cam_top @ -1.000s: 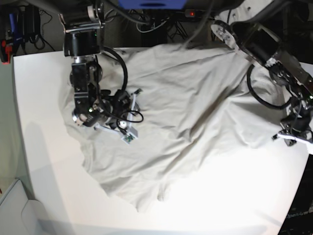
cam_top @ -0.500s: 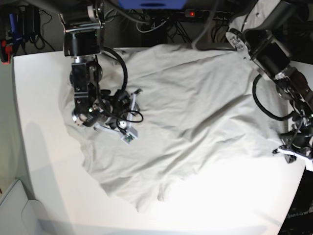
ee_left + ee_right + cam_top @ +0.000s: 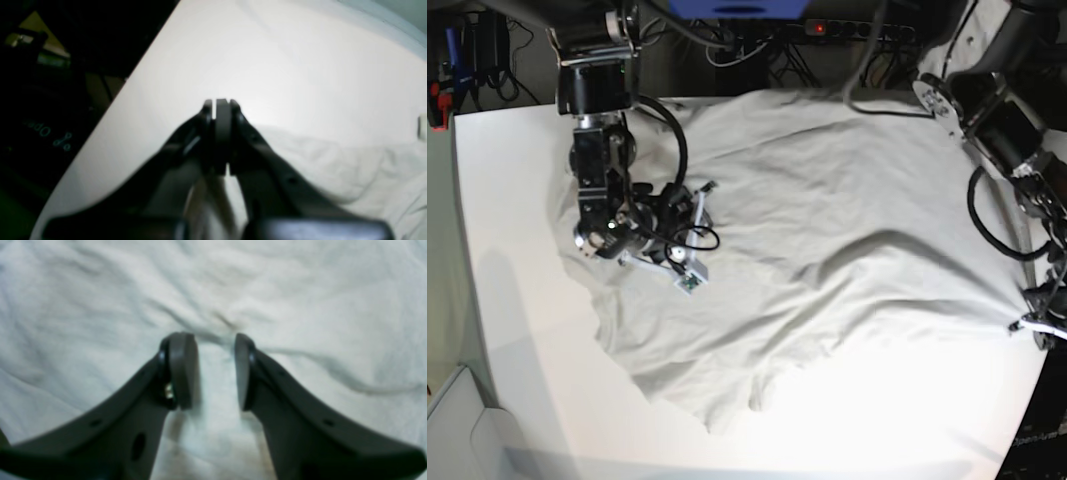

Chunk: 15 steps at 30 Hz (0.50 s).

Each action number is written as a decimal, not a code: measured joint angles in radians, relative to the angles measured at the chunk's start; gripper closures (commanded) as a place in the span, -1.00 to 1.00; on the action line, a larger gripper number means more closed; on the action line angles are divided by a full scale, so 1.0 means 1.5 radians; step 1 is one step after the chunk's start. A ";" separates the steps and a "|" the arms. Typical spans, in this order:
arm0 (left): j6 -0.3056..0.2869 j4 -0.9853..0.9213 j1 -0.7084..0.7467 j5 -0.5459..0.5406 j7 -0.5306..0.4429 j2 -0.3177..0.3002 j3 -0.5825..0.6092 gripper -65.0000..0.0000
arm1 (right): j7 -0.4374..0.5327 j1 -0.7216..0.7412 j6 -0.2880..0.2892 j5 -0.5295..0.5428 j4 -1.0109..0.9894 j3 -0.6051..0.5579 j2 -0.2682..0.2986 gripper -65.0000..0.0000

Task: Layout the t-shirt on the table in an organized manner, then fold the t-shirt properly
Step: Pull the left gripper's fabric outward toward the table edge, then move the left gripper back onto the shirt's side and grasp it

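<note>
Grey-beige cotton, soft and creased, covers most of the white table (image 3: 507, 300): the t-shirt (image 3: 827, 250) lies spread but crooked, one corner running toward the table's near edge and another drawn out to a point at the base view's right side.

That drawn-out point ends at the left pincer (image 3: 1039, 325), which sits at the table's rim. From its wrist camera the left pincer (image 3: 222, 110) is closed tight, pads together, with cloth running back under it; it appears to be pinching the shirt's edge, though the blur there leaves this short of certain. From that pincer the shirt stretches away across the table toward the other arm, and a taut ridge in the cloth follows that same line, so any further pull would run along it.

The right pincer (image 3: 642, 240) hovers above the shirt's opposite part, near the base view's left. Seen from its wrist, the right pincer (image 3: 217, 370) stands part open with wrinkled fabric beneath the pads, holding nothing that I can see.

The left arm is nearer the shirt's outer edge; the right is over its middle.

The shirt carries no print. Pale lettering on the dark gear beside the table is too blurred to read.
</note>
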 measured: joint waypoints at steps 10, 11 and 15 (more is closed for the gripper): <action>-0.004 0.181 0.058 -0.006 0.144 0.118 0.000 0.99 | 0.001 0.000 0.000 0.000 0.001 0.000 0.000 0.34; -0.003 0.180 0.076 -0.003 0.138 0.125 0.000 0.99 | 0.001 0.000 0.000 0.000 0.001 0.000 0.000 0.34; 0.001 0.137 0.138 0.001 0.091 0.150 -0.002 0.99 | 0.000 0.000 0.000 0.000 0.001 0.000 0.000 0.34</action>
